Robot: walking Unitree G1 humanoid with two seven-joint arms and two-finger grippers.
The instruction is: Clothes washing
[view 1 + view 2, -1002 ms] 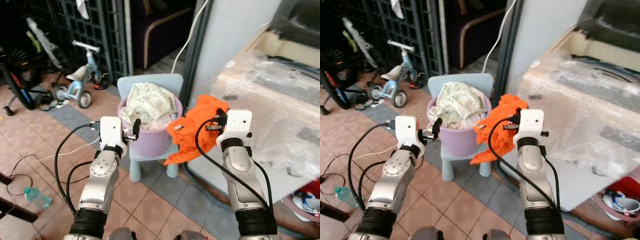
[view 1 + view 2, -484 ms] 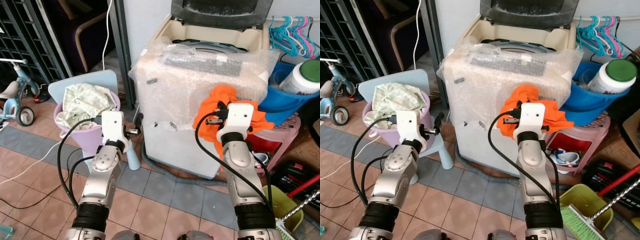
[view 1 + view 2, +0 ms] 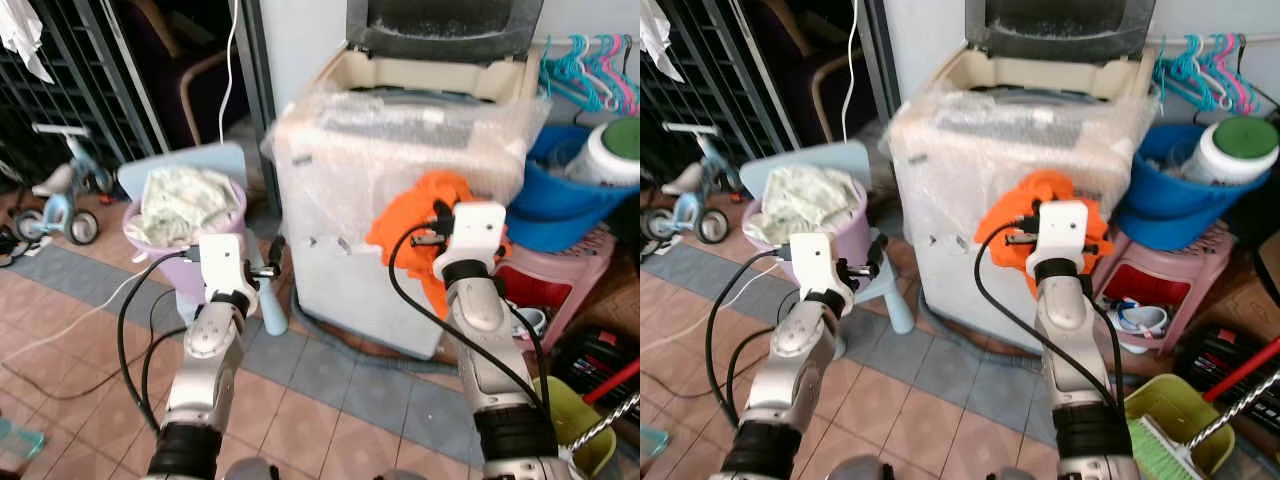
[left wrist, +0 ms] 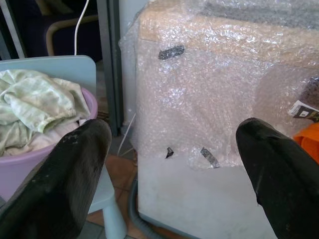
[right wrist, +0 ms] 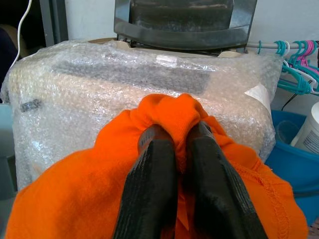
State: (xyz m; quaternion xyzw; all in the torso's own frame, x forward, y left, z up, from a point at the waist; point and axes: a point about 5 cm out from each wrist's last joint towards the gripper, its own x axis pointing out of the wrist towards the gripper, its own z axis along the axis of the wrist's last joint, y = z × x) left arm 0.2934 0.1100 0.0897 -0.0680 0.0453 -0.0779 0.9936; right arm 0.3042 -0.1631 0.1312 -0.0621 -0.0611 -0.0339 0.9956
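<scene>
With the right gripper [image 5: 175, 149] pinching the orange shirt [image 5: 99, 189] and the left gripper [image 4: 174, 164] spread empty, lift high (lid's up) to clear the washer [image 3: 400, 170] rim.

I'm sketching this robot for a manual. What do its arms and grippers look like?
Both arms are silver metal with black collars, a white boxy wrist block and looping black cables. The left gripper and right gripper each have two long, matte black fingers.
</scene>
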